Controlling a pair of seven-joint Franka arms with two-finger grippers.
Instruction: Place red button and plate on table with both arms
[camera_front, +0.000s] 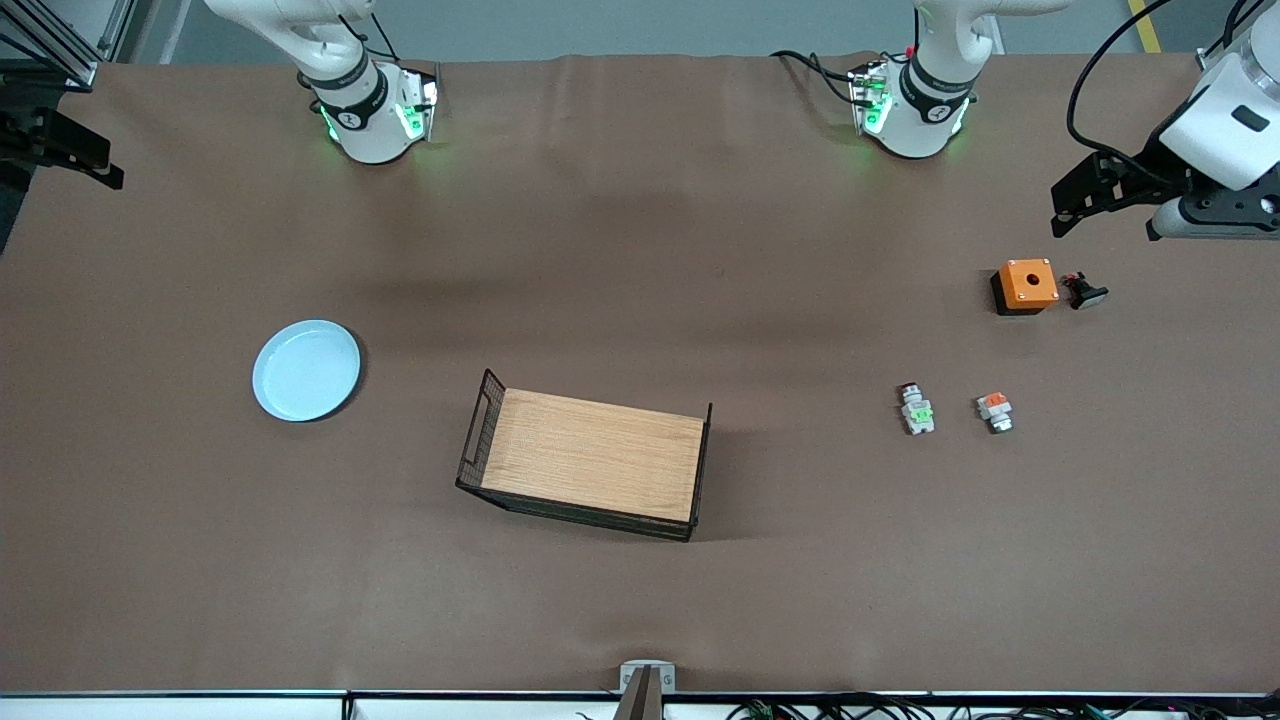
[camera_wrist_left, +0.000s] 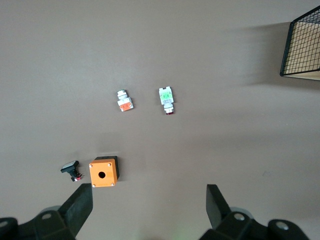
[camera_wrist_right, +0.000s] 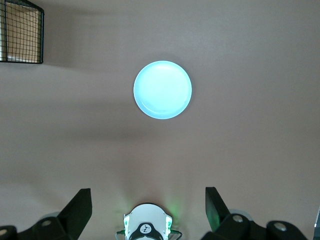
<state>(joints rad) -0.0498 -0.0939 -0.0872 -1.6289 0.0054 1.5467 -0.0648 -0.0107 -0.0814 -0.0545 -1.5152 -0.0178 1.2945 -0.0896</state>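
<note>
Both claws hang released and empty, high above the desk: the left claw (camera_wrist_left: 150, 200) over the left arm's end, near the orange box, the right claw (camera_wrist_right: 148, 202) over the right arm's end, its fingers spread wide, probably so each arm takes the thing lying on its own side. Under them, the big desk covered in plain brown cloth (camera_front: 640, 250) carries everything. At its middle stands a rectangular wooden tray with black wire ends (camera_front: 590, 455), bare on top. Toward the right arm's end lies the round pale blue plate (camera_front: 306, 370), flat on the cloth. Toward the left arm's end sit a small orange box with a hole (camera_front: 1026, 284), the red button beside it and, nearer the front camera, a tiny white-grey piece with a green block, beside a like piece with an orange block (camera_front: 994, 410).
</note>
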